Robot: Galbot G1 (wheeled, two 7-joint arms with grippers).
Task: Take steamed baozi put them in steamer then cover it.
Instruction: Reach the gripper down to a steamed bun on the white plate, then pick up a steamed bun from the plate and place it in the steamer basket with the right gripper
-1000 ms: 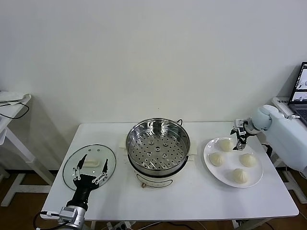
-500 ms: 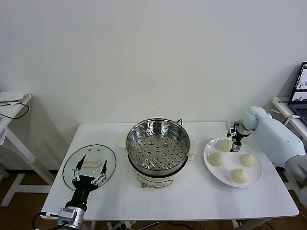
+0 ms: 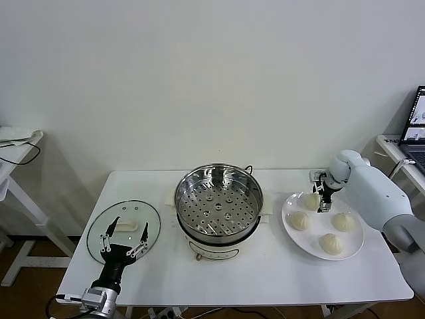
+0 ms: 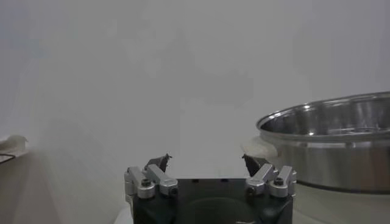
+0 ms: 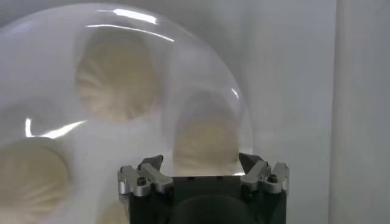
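Note:
Four cream-white baozi lie on a white plate (image 3: 352,250) at the table's right. My right gripper (image 3: 324,201) is open and hangs just above the back-left baozi (image 3: 310,200), which sits between its fingertips in the right wrist view (image 5: 206,141). The other baozi (image 3: 300,220) (image 3: 343,221) (image 3: 331,243) lie nearer the front. The steel steamer (image 3: 218,201) stands mid-table with its perforated tray bare. The glass cover (image 3: 114,221) with its white handle (image 3: 124,226) lies flat at the left. My left gripper (image 3: 124,232) is open over the cover.
A laptop (image 3: 417,126) sits on a side stand at the far right. A white side table with a black cable (image 3: 14,154) stands at the far left. The steamer rim also shows in the left wrist view (image 4: 329,122).
My right gripper has moved left and down from beyond the plate's back edge to just over the back-left baozi. The left arm has not moved.

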